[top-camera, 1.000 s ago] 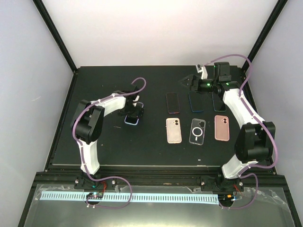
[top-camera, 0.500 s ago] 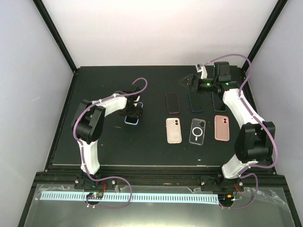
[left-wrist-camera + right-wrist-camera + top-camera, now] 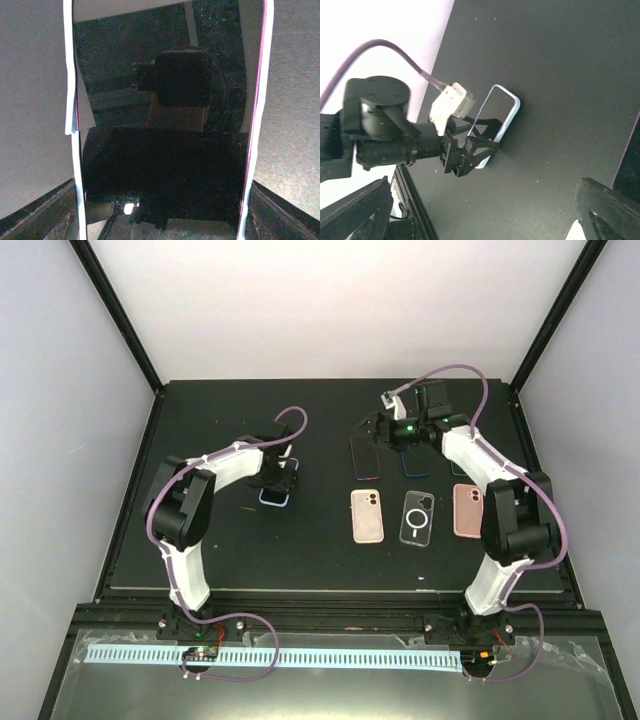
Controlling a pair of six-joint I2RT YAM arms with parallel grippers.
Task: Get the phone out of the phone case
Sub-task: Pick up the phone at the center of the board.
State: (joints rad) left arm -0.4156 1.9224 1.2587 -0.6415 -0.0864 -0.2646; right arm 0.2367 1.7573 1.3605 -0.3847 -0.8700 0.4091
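The phone [image 3: 165,150] sits in its phone case [image 3: 71,100], screen up. The case's pale blue rim runs along both long sides of the dark glass. In the top view this assembly lies left of centre on the black table [image 3: 200,560], well apart from the other handsets. We cannot tell whether it rests fully flat on the surface.

The left gripper [image 3: 277,480] stands directly over the assembly. In the right wrist view its two fingers [image 3: 482,150] straddle the lower end of the case, one against each long edge, closed to the width of the case. The far end of the case projects beyond them toward the upper right of that frame.

To the right of centre in the top view we see two rows. The far row holds three dark phones [image 3: 365,457], the rightmost one partly hidden by the right arm. The near row holds a beige case [image 3: 367,515], a clear case [image 3: 417,518] with a ring mark, and a pink case [image 3: 468,510].

The right gripper [image 3: 377,427] hangs above the far row's left end. Its jaws are spread wide and hold nothing.
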